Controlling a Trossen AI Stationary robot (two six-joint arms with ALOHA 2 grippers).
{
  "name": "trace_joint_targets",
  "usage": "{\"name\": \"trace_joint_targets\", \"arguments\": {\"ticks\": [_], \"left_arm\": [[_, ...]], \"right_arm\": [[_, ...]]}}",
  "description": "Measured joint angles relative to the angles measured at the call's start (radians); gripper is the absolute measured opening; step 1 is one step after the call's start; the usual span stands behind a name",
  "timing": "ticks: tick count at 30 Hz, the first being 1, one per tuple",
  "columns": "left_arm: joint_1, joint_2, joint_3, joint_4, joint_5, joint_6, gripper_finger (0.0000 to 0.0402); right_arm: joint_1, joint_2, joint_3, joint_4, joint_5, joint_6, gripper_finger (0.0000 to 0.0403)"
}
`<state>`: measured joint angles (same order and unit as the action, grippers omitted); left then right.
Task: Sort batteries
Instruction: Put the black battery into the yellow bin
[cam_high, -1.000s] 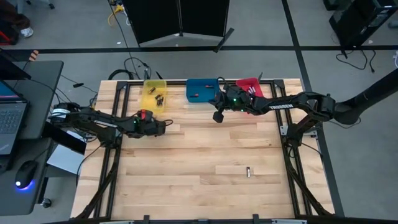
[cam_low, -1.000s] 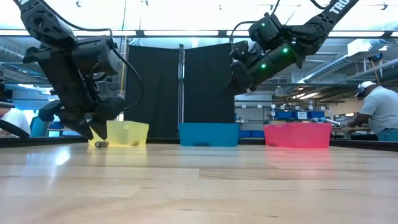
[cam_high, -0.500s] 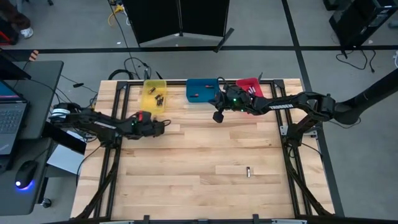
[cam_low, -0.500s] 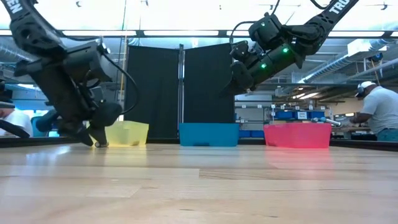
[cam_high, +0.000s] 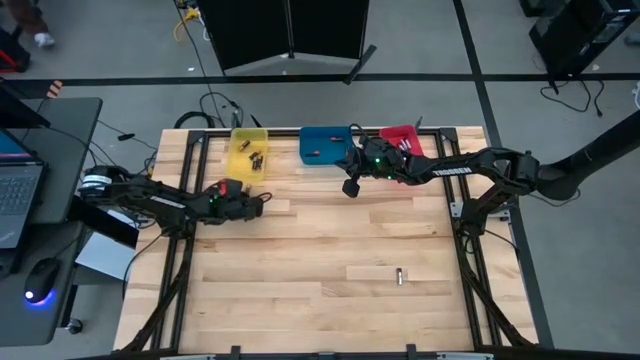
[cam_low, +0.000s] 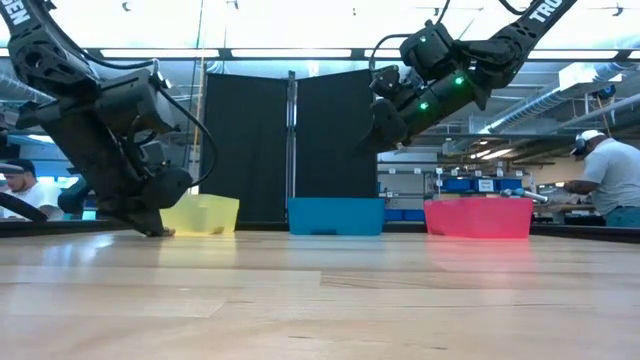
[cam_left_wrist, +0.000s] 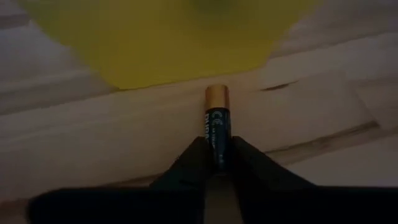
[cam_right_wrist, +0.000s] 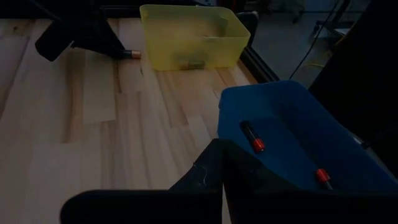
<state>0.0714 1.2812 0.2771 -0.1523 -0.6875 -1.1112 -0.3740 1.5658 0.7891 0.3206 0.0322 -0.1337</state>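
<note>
Battery (cam_left_wrist: 217, 127), 1 slim cell with a dark body and a copper-gold end, lying flat on the wooden bench (cam_high: 320, 250) just in front of the yellow bin (cam_high: 249, 150); its dark end sits between the fingers (cam_left_wrist: 186, 165) of the left gripper (cam_left_wrist: 218, 155), which are closed against both its sides, and its gold end points toward the bin. In the right wrist view the same cell shows as a small coppery tip at the left gripper's nose (cam_right_wrist: 132, 55), near the yellow bin's corner. Left gripper (cam_high: 258, 201) is low at the bench surface on the left side, close to the yellow bin; in the low view it (cam_low: 150, 226) touches down in front of that bin. Further batteries: several small dark cells inside the yellow bin (cam_high: 254, 154); 2 dark cells with red ends in the blue bin (cam_right_wrist: 252, 137); 1 silvery cell lying alone on the bench toward the near right (cam_high: 399, 276), well apart from both arms. Blue bin (cam_high: 323, 145) stands in the middle of the far edge, red bin (cam_high: 398, 134) to its right, all 3 in 1 row. Right gripper (cam_high: 350, 186) hangs raised above the bench just in front of the blue bin, fingers shut with nothing between them. A person (cam_low: 610, 180) is standing in the room beyond the bench, at the right of the low view.
</note>
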Motion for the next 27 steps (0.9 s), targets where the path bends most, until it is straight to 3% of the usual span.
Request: {"name": "trace_joint_targets", "arguments": {"ticks": [2,8,12,19,23,27], "left_arm": [[-0.005,0.000,0.001,0.007,0.020,0.022,0.0047],[-0.043,-0.033,0.041,-0.004,0.143,0.077,0.0047],[-0.063,-0.051,0.133,-0.017,0.239,0.162,0.0047],[-0.038,-0.051,0.340,-0.128,0.199,0.358,0.0047],[0.031,-0.052,0.459,-0.297,0.158,0.461,0.0047],[0.144,-0.060,0.497,-0.390,0.115,0.557,0.0047]], "right_arm": [[0.000,0.000,0.000,0.000,0.000,0.000,0.0012],[0.000,0.000,0.000,0.000,0.000,0.000,0.0012],[0.000,0.000,0.000,-0.001,0.000,0.000,0.0012],[0.022,0.000,0.000,-0.009,-0.011,0.000,0.0012],[0.041,0.000,0.000,-0.010,-0.011,0.000,0.0012],[0.056,0.000,0.000,-0.013,-0.011,0.000,0.0012]]}}
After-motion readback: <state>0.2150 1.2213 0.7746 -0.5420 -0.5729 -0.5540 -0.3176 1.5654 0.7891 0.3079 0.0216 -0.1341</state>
